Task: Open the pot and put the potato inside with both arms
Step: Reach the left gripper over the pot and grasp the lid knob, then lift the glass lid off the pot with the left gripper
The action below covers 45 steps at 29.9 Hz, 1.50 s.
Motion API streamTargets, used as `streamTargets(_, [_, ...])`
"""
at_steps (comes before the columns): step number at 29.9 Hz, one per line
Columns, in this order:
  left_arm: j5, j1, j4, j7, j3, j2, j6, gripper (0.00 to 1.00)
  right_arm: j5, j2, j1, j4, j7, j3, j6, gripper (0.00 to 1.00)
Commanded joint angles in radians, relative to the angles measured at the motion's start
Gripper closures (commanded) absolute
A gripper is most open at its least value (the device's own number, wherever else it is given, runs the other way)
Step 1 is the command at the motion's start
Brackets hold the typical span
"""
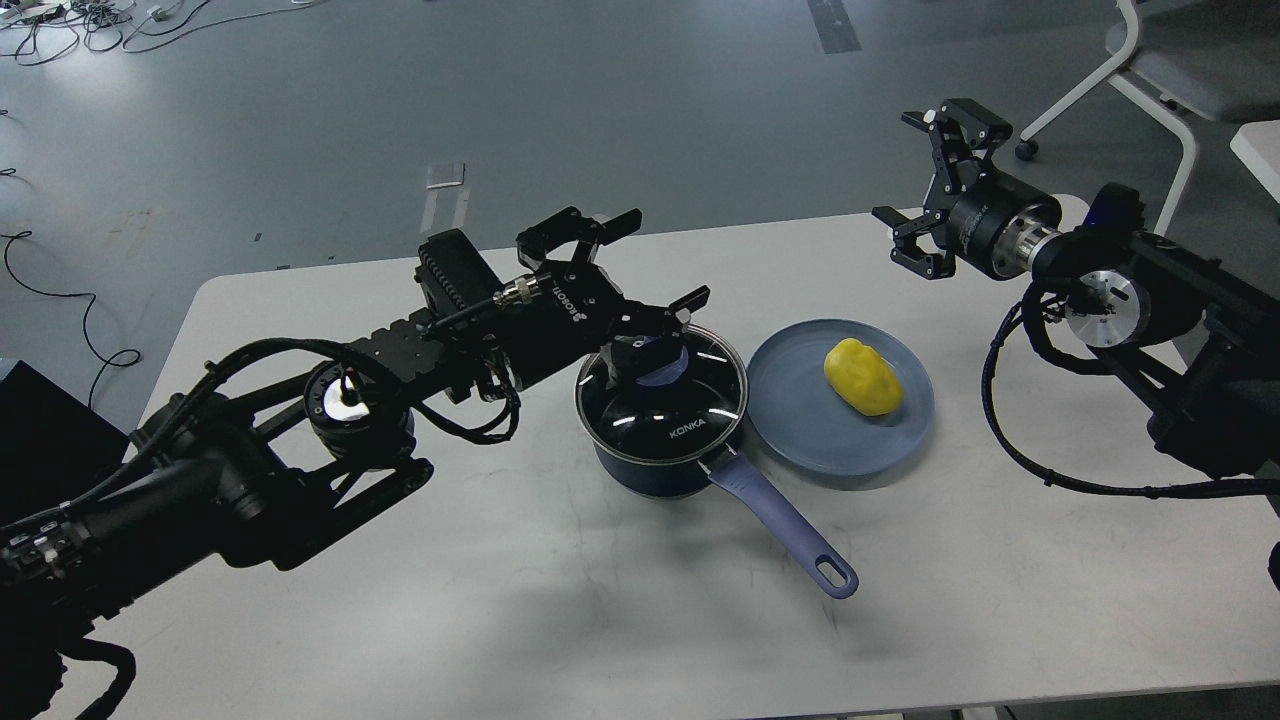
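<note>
A dark blue pot (650, 470) with a purple handle (785, 530) stands mid-table, shut by a glass lid (665, 412) with a purple knob (662, 368). My left gripper (668, 256) is open, just above and behind the knob, partly hiding it; its jaws are spread and hold nothing. A yellow potato (863, 377) lies on a blue plate (800, 405) right of the pot. My right gripper (925, 180) is open and empty, in the air over the table's far right edge, beyond the plate.
The white table (450, 600) carries only the pot and the plate. A white chair (1150, 70) stands at the back right. A black box (40, 420) sits at the left edge. Cables lie on the floor far left.
</note>
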Motion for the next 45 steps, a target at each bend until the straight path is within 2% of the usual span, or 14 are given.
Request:
streamTargets(1, [0.004,0.035,0.077,0.001,-0.005,-0.049,0.001,0.03,0.0,-0.002,-0.004,-0.003,0.0,-0.001,0.001,0.0])
streamTargets(4, [0.011,0.062,0.111,0.001,-0.005,-0.067,0.001,0.03,0.0,0.001,-0.004,-0.016,0.002,-0.002,0.001,0.0])
streamTargets(33, [0.023,0.153,0.117,0.001,-0.005,-0.057,0.001,0.03,0.0,-0.003,-0.001,-0.034,0.0,-0.009,0.001,0.0])
streamTargets(36, [0.023,0.156,0.117,0.001,-0.003,-0.056,0.001,0.08,0.0,-0.003,-0.002,-0.034,0.0,-0.01,0.001,0.0])
streamTargets(45, [0.023,0.16,0.119,0.001,-0.002,-0.06,0.0,0.1,-0.002,-0.011,-0.002,-0.035,0.0,-0.012,0.001,0.0])
